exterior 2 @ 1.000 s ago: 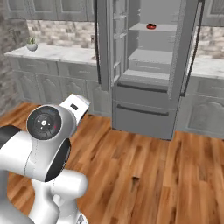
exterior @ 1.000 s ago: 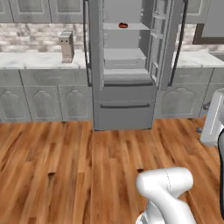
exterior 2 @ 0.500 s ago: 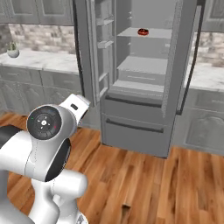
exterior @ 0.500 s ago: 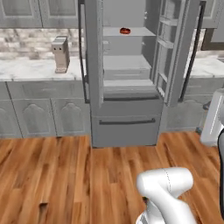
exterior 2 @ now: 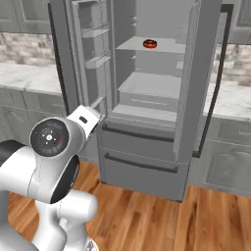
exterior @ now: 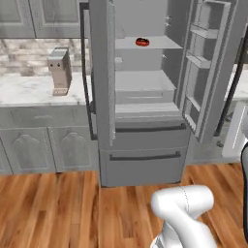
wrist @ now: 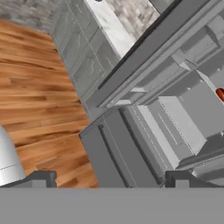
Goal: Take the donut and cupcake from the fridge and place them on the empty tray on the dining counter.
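Fridge [exterior: 145,160] doors open, I'm parked in front. Donut [exterior: 142,42] sits on the upper shelf, untouched; cupcake I can't make out. Gripper [wrist: 109,181] spread wide, empty, well short of the shelf. Both pickups and tray drops left.

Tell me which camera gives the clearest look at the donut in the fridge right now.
The right base view: the donut sits unobstructed on the upper shelf of the open fridge, its dark icing visible. The left base view shows it too, about as small, from the other side. The hand view catches only a red sliver at its right edge.
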